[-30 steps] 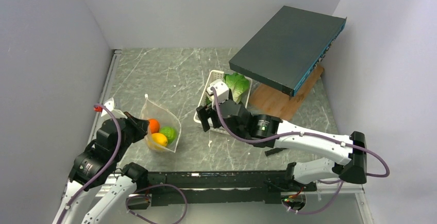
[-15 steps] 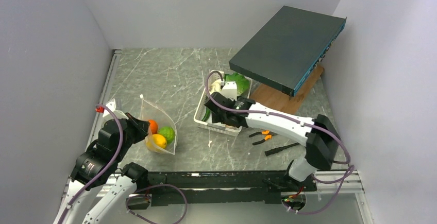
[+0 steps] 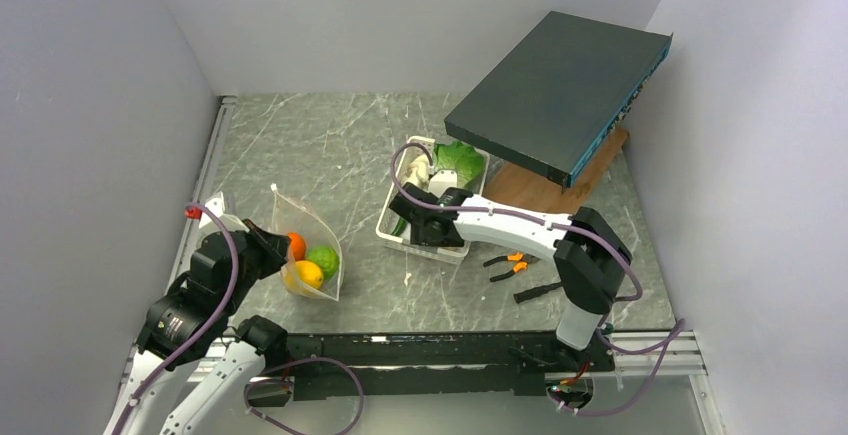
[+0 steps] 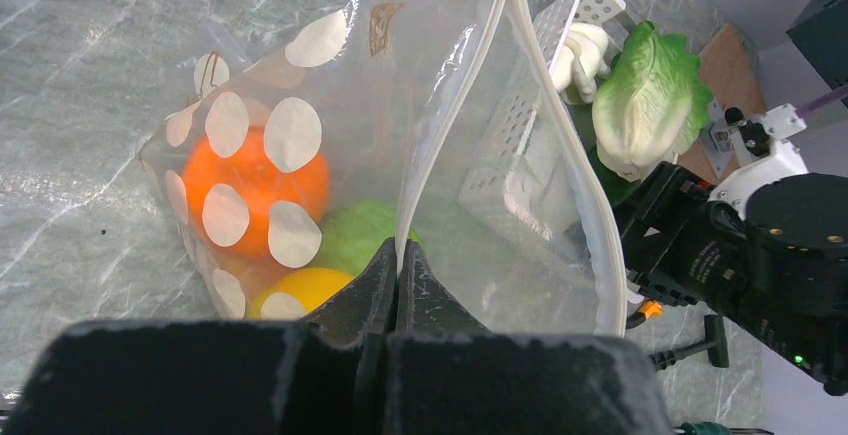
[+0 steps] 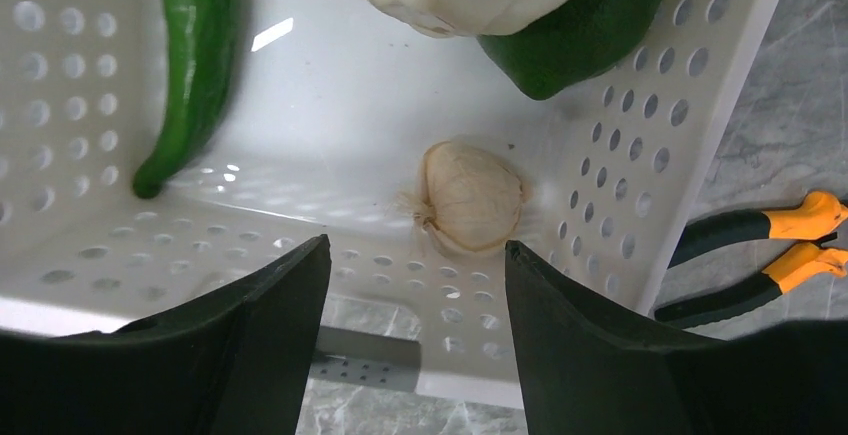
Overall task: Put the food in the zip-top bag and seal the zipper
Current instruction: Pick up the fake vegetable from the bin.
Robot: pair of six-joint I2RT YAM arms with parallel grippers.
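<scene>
The clear dotted zip-top bag (image 3: 318,227) stands open on the table at the left. It holds an orange (image 3: 297,244), a lime (image 3: 324,258) and a lemon (image 3: 309,273). My left gripper (image 4: 398,253) is shut on the bag's whitish zipper strip (image 4: 455,115) at the near rim and holds the mouth open. My right gripper (image 5: 415,255) is open and empty, low over the near end of the white slotted basket (image 5: 620,155). Ahead of its jaws lie a garlic bulb (image 5: 470,198), a green chili (image 5: 190,55), the lettuce (image 3: 460,160) and a dark green vegetable (image 5: 585,40).
Orange-handled pliers (image 3: 508,265) and a black tool (image 3: 540,290) lie right of the basket (image 3: 392,205). A dark flat box (image 3: 560,90) rests tilted on a wooden board (image 3: 545,200) at the back right. Walls close in on the left, back and right.
My right arm has folded in, its elbow swinging left, and the gripper has dipped lower over the basket's near end. The bag's mouth has narrowed slightly. The left gripper kept its hold.
</scene>
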